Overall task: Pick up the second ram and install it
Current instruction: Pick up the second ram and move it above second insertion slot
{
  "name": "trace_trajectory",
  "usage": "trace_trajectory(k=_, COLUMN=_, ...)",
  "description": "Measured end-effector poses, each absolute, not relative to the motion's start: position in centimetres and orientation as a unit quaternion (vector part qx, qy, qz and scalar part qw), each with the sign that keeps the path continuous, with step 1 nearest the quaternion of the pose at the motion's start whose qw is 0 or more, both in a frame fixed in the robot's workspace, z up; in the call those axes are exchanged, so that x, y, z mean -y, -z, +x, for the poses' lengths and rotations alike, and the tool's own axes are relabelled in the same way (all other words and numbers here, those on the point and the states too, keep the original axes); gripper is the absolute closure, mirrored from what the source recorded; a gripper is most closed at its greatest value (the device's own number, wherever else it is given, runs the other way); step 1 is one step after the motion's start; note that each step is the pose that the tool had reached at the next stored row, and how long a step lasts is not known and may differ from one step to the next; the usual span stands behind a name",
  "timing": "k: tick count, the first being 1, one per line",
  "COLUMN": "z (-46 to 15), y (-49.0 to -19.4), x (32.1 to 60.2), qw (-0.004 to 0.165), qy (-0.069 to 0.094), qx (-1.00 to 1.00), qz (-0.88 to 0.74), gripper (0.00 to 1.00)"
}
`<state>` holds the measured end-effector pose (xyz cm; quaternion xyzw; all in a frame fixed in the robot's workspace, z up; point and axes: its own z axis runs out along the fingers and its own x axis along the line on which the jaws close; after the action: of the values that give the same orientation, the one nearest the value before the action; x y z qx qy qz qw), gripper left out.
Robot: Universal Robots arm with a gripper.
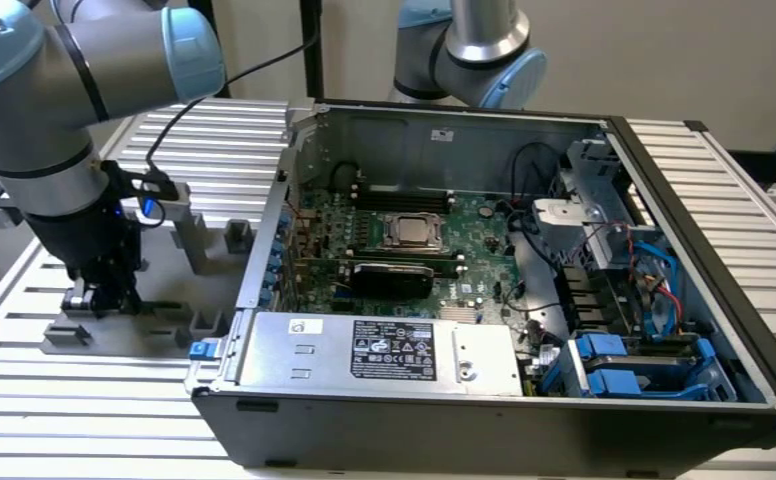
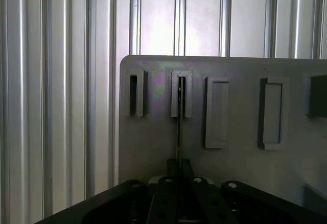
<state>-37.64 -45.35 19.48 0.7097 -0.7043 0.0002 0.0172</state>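
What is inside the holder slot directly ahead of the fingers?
The second ram, seen edge-on, with one end in that slot of the holder. The slot walls cover how deep it sits.

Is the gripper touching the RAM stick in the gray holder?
Touching. The wrist view shows the edge-on RAM stick running from the holder slot into the gripper, shut on it.

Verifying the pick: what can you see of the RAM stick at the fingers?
The RAM stick shows edge-on as a thin dark line. Its far end sits in a raised slot of the grey holder plate; its near end runs between the fingers, which look closed on it. Chips and colour can't be made out.
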Motion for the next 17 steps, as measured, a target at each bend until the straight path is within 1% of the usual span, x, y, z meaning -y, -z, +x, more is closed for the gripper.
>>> trace_trajectory(k=8, z=-37.6, y=-20.4, x=45.3, qw=0.015, qy=0.002, qx=0.704, qz=0.710, gripper=0.86)
trace_trajectory(k=17, z=-37.6, y=-23.1, x=45.3, qw=0.012, qy=0.005, qx=0.704, qz=0.710, gripper=0.86)
